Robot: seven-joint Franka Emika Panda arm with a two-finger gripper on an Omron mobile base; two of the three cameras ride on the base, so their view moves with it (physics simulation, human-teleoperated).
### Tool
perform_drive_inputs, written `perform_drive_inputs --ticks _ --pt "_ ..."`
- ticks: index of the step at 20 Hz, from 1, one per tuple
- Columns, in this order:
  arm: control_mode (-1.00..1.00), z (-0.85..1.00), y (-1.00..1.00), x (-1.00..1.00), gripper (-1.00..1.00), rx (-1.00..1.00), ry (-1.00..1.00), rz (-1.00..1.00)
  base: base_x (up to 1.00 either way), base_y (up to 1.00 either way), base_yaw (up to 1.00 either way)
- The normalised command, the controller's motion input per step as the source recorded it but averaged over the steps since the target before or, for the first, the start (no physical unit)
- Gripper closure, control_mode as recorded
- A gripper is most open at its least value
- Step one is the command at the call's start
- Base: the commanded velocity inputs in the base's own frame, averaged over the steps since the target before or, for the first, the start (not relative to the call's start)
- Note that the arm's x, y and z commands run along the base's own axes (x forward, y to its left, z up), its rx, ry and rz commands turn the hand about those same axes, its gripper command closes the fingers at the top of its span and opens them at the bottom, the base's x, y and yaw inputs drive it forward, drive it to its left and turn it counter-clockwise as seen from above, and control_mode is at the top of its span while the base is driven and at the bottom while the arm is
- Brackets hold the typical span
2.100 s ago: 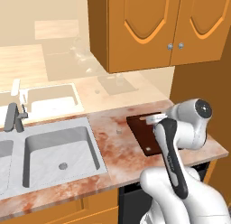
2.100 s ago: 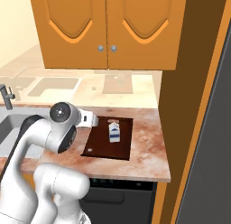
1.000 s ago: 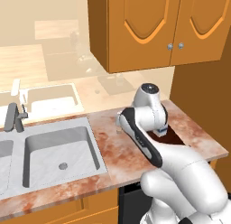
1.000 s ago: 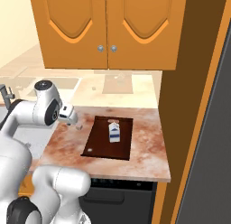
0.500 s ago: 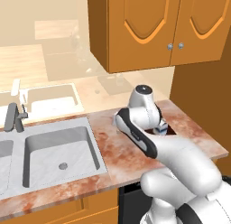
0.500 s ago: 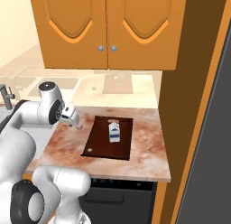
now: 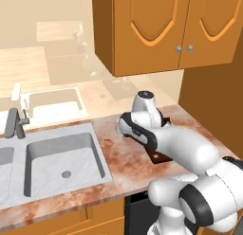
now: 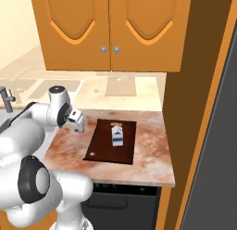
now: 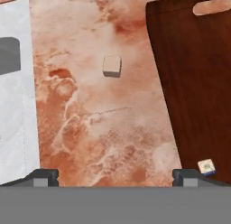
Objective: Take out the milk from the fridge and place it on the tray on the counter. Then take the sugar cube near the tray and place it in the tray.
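From the left base view we see the arm bent low over the table (image 7: 109,144) between the sink (image 7: 61,158) and the tray (image 7: 159,156), its bulk hiding the tray's contents. From the right base view the milk (image 8: 117,135) stands upright on the tray (image 8: 104,148), so we judge that step done; the claw (image 8: 77,124) hangs just left of the tray's edge, and a sideways drift could knock the board or the carton. In the hand view the sugar cube (image 9: 112,66) lies on the bare stone beside the tray (image 9: 198,83), ahead of the claw (image 9: 115,175), whose tips stand spread wide and grasping nothing. We reckon so small a cube could skid away or squirt out if the tips come down off-centre, or land short on the tray's rim.
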Motion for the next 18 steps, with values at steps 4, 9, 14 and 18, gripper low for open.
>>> perform_drive_inputs --ticks 4,9,14,18 --pt "-1.00 -0.16 0.04 0.49 -1.00 0.00 0.14 -0.04 0.00 0.00 0.00" --pt "-1.00 -0.15 0.03 0.44 -1.00 0.00 0.12 -0.04 0.00 0.00 0.00" --pt "-1.00 -0.19 0.07 0.36 -1.00 0.00 0.04 -0.04 0.00 0.00 0.00" --pt "-1.00 -0.19 0.15 0.29 -1.00 0.00 0.02 -0.03 0.00 0.00 0.00"
